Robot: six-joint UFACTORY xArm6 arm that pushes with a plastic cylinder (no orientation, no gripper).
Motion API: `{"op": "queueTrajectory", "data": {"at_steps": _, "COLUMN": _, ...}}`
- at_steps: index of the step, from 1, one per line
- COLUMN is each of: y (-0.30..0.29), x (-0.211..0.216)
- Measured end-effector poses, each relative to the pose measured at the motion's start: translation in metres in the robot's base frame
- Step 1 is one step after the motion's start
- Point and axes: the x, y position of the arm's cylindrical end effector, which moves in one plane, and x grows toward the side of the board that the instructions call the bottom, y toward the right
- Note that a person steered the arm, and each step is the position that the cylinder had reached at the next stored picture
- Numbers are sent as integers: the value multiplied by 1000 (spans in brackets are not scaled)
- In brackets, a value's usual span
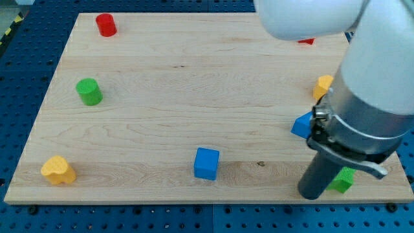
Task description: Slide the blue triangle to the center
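The blue triangle (301, 125) lay near the wooden board's (168, 84) right edge in the view, well to the right of the middle, and the arm (362, 110) covered its right part. The dark rod came down well below and to the right of it, my tip (313, 196) resting on the board near the view's bottom edge, with bare board between it and the triangle; they were not touching. The arm carried no jaws, only this rod, so nothing was grasped. Just beside the tip on the right sat a green block (343, 181), mostly hidden, its shape unclear. Just above the triangle stood an orange block (323, 85), partly hidden by the arm, and near the view's top right a sliver of a red block (306, 41) showed under the arm's white housing. A blue cube (207, 163) sat at bottom centre, to the left of and lower than the triangle. Far off on the left were a red cylinder (106, 24) at the top, a green cylinder (89, 92) lower down, and a yellow heart-like block (58, 169) at the bottom corner.
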Motion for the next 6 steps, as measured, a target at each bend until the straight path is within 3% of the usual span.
{"op": "queueTrajectory", "data": {"at_steps": 3, "y": 60, "x": -5}}
{"op": "queueTrajectory", "data": {"at_steps": 6, "y": 14, "x": -7}}
